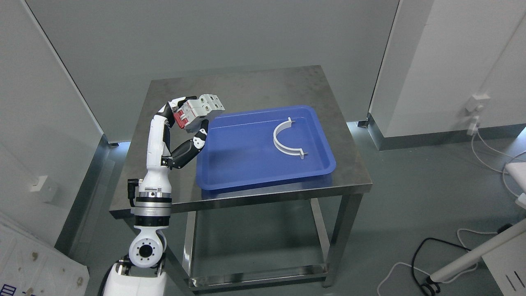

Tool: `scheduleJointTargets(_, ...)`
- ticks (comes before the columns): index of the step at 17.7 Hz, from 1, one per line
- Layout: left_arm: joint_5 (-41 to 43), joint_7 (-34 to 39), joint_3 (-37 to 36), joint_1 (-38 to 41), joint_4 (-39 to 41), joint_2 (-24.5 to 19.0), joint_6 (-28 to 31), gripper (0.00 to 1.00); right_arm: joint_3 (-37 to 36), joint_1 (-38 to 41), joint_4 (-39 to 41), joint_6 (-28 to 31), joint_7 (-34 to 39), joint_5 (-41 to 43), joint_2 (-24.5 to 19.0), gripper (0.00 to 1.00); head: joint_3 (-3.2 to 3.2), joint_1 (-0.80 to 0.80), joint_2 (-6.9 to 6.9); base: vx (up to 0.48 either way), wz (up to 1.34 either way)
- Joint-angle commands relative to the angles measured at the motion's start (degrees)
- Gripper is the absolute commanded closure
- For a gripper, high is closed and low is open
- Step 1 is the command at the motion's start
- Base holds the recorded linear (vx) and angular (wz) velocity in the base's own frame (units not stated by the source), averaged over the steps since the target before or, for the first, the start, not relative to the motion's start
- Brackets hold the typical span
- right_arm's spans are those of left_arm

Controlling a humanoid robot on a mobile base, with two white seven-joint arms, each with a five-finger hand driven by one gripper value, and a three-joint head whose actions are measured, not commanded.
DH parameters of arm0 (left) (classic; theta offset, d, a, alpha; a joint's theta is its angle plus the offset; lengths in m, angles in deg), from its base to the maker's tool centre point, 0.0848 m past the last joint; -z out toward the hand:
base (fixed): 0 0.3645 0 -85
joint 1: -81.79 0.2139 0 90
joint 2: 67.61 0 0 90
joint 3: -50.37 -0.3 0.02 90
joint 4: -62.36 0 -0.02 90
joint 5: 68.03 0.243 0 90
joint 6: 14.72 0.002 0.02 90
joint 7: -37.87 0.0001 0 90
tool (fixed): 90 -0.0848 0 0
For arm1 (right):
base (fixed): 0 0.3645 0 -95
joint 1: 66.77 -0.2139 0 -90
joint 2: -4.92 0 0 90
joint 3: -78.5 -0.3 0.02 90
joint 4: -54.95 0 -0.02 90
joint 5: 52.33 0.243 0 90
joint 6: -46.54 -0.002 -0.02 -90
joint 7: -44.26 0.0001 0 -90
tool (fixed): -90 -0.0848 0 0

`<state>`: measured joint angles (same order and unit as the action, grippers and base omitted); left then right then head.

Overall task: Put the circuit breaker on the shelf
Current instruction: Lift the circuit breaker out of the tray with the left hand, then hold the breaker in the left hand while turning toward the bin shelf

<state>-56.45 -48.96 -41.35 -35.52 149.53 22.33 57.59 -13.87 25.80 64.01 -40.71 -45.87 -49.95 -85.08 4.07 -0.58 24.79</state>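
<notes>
My left hand [190,123] comes up from the lower left and is shut on a circuit breaker [199,111], a white block with a red end. It holds the breaker above the steel table [246,86], just past the left edge of the blue tray [230,164]. The fingers wrap the breaker from above and the thumb presses from below. The right arm is out of view.
A white curved clamp [285,139] lies in the right half of the blue tray. The table has a lower frame rail [259,275]. Grey and white wall panels stand behind and to the right. Cables lie and a white pole [472,257] stands on the floor at lower right.
</notes>
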Motion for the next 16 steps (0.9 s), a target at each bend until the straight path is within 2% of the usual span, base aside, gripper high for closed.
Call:
scheduleJointTargets(1, -2.1, -1.2, 4.7, 2.6, 8.9, -0.9, 5.2, 0.92, 0.0, 0.0, 0.0, 0.0, 0.0, 0.0, 1.0, 0.00, 0.00, 0.00, 0.00, -0.180, -0.09)
scheduleJointTargets(6, -2.8, -1.3, 6.4, 2.1, 10.6, -0.9, 11.5, 0.92, 0.0, 0.0, 0.0, 0.0, 0.0, 0.0, 1.0, 0.00, 0.00, 0.00, 0.00, -0.215, 0.01)
scheduleJointTargets(10, -2.9, -1.3, 6.8, 2.4, 10.6, -0.9, 11.8, 0.92, 0.0, 0.0, 0.0, 0.0, 0.0, 0.0, 1.0, 0.00, 0.00, 0.00, 0.00, -0.282, 0.15)
scheduleJointTargets(13, -2.9, -5.5, 6.6, 2.5, 10.6, -0.9, 11.8, 0.92, 0.0, 0.0, 0.0, 0.0, 0.0, 0.0, 1.0, 0.00, 0.00, 0.00, 0.00, -0.251, 0.06)
scheduleJointTargets(16, -3.8, -6.1, 6.5, 2.7, 10.6, -0.9, 11.8, 0.92, 0.0, 0.0, 0.0, 0.0, 0.0, 0.0, 1.0, 0.00, 0.00, 0.00, 0.00, -0.235, 0.08)
